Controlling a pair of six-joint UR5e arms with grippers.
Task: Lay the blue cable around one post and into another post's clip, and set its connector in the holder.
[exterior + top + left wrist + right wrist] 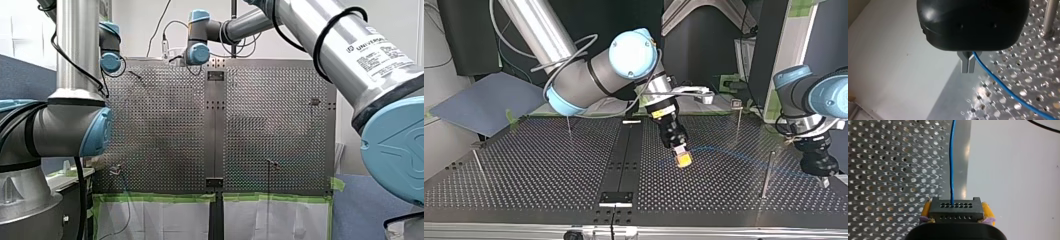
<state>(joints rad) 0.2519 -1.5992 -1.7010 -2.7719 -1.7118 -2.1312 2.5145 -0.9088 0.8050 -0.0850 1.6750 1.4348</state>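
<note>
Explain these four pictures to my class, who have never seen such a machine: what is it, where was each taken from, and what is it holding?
This is a robot with two jointed arms working over a metal table full of small holes. One picture looks from behind the arms, one looks down on them from above the table, and two come from cameras on the wrists. Thin upright posts stand on the table. The right arm's tool, with yellow pads, grips a black connector at one end of a blue cable. The left arm's tool, black with metal fingers, is closed on the cable further along.
</note>
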